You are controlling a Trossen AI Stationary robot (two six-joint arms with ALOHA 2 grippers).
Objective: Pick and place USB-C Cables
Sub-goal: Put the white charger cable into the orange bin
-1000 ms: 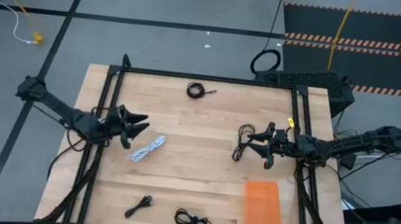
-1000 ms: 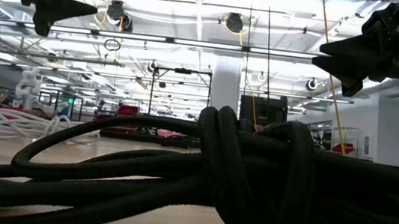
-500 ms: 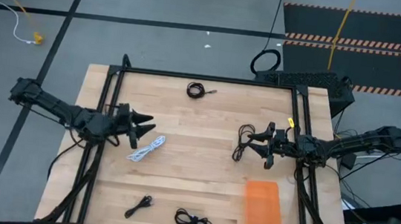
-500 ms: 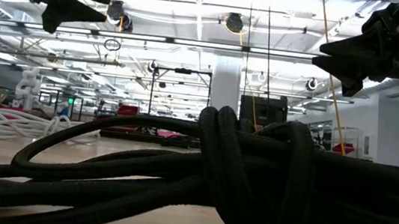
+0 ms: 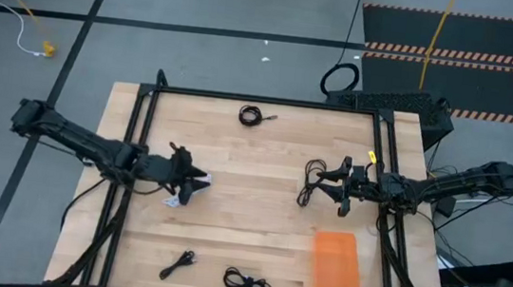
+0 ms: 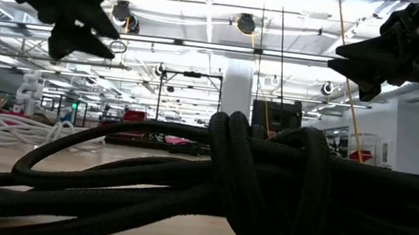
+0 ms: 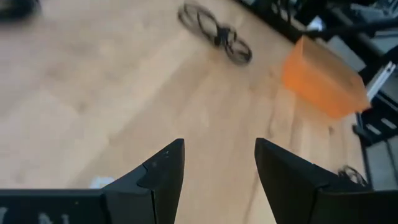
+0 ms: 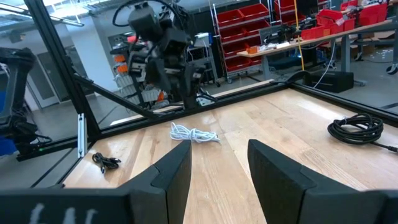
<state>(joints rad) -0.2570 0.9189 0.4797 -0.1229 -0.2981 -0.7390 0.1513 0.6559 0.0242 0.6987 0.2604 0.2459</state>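
From where I stand, nothing here can be read. The left arm's wrist housing carries pale marks along its dark edge, seen in its own wrist view, but they are too blurred to make out as letters. The right arm's wrist housing shows similar faint marks, equally unreadable. No label, brand, number or sign is legible on the wooden surface (image 5: 264, 163), the orange bin (image 5: 336, 264), or the red bins (image 8: 249, 28) in the room behind.

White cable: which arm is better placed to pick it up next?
Left. The left gripper hangs open directly over the white cable, partly covering it in the high view. The right gripper is across the table, beside a black cable.
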